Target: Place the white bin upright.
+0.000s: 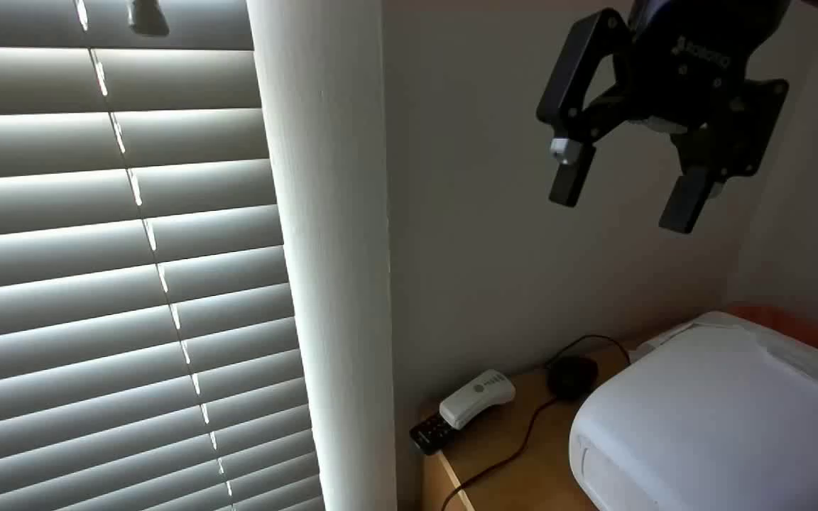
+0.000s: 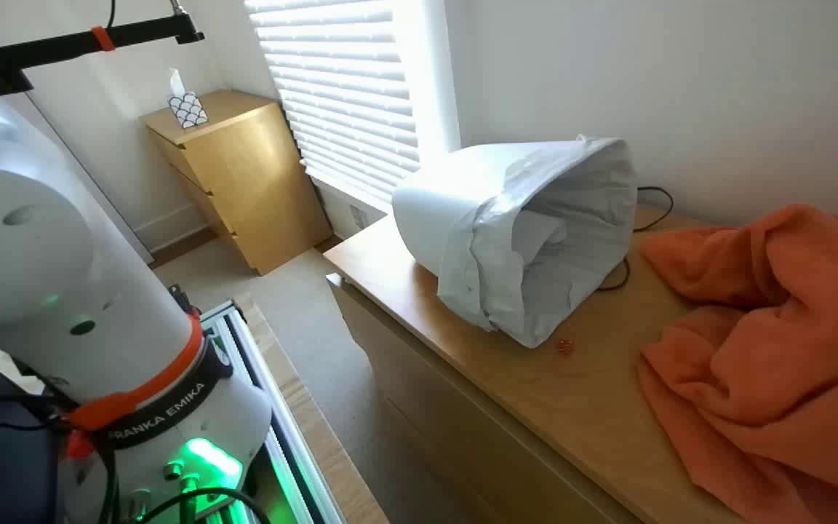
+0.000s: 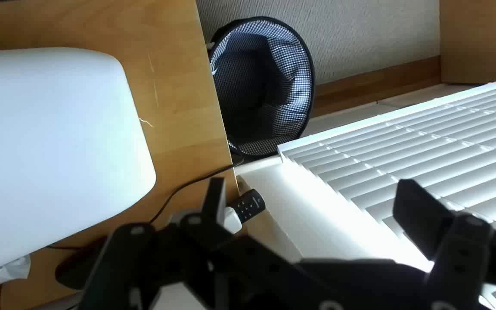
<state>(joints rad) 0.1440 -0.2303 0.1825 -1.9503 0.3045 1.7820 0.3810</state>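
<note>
Bin [image 1: 725, 419] is lying sideways near the wall [image 1: 473, 234], grasping seemingly pending, the empty, wide-spread end effector [image 1: 620, 213] likely needing to descend.

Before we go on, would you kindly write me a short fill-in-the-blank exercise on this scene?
The white bin is not upright but lies on its ____ on the wooden surface.
The gripper is not shut but ____.
The crumpled cloth near the white bin is ____ in colour.
The handheld device lying partly over the black remote is ____ in colour.
Missing words: side; open; orange; white.
</note>
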